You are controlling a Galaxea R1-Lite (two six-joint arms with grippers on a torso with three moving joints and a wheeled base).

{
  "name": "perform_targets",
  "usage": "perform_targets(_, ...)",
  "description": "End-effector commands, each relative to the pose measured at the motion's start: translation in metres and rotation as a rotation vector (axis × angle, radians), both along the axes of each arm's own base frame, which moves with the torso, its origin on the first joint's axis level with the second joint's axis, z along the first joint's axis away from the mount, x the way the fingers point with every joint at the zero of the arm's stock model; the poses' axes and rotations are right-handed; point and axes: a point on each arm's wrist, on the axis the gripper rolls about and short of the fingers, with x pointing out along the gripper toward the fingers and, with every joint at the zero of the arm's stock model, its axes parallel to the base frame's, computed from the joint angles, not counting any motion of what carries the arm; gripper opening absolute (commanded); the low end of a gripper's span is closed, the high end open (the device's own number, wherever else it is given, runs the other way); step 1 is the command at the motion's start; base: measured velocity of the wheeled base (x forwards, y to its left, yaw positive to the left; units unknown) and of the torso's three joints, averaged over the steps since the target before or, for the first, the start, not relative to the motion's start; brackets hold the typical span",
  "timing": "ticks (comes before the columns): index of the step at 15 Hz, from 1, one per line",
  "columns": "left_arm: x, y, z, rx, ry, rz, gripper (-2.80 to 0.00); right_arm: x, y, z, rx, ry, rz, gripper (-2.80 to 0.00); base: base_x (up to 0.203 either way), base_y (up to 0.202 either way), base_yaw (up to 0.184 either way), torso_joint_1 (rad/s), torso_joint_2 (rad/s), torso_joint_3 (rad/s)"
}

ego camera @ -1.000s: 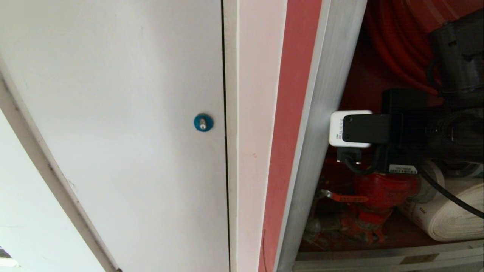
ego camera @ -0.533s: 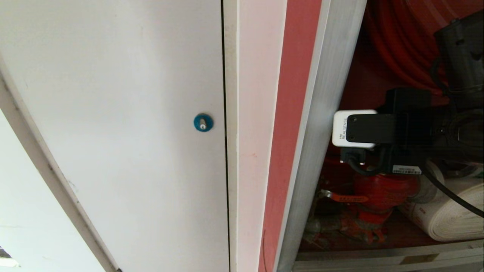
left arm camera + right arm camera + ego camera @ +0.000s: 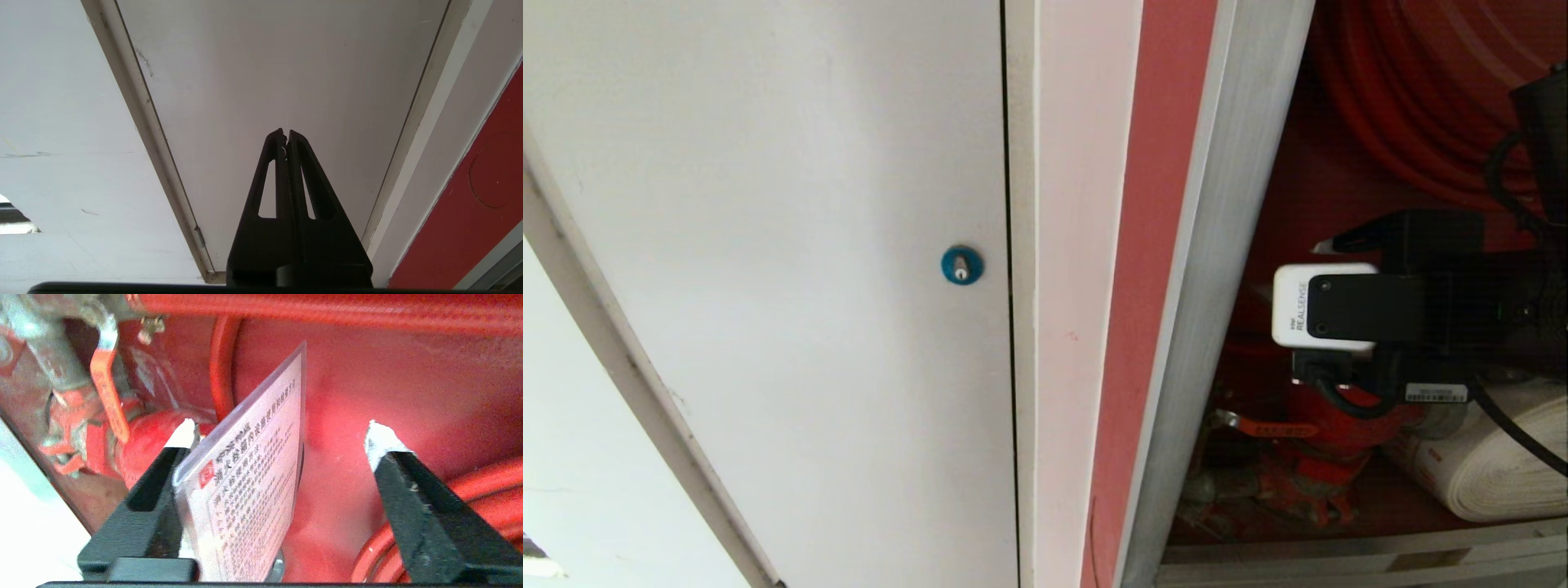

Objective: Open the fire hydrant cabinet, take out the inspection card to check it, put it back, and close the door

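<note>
While the fire hydrant cabinet [image 3: 1217, 269] stands open to your right, with its red interior, hose reel [image 3: 1413, 106] and red valve [image 3: 1339, 441] exposed, you can judge the opening and checking steps done and the return of the inspection card [image 3: 249, 486] nearly finished; closing the door, which no view shows, is left. Your right claw [image 3: 282, 445] is inside the cabinet with its fingers spread wide. The card stands on edge between them, leaning against one finger [image 3: 163, 473] and well apart from the other, so nothing is clamped. You cannot tell what the card's lower edge rests on. Your left claw [image 3: 286, 136] is closed on nothing, parked facing the plain white door [image 3: 809, 245] to the left of the cabinet.
</note>
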Motion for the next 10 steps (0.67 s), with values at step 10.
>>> perform_targets(10,0.001,0.000,-0.002,0.001,0.008,0.000,-2.80,-0.035,-0.025,0.005,-0.007,-0.034,0.073,0.00,0.000,0.000,0.000,0.000,0.00,0.000)
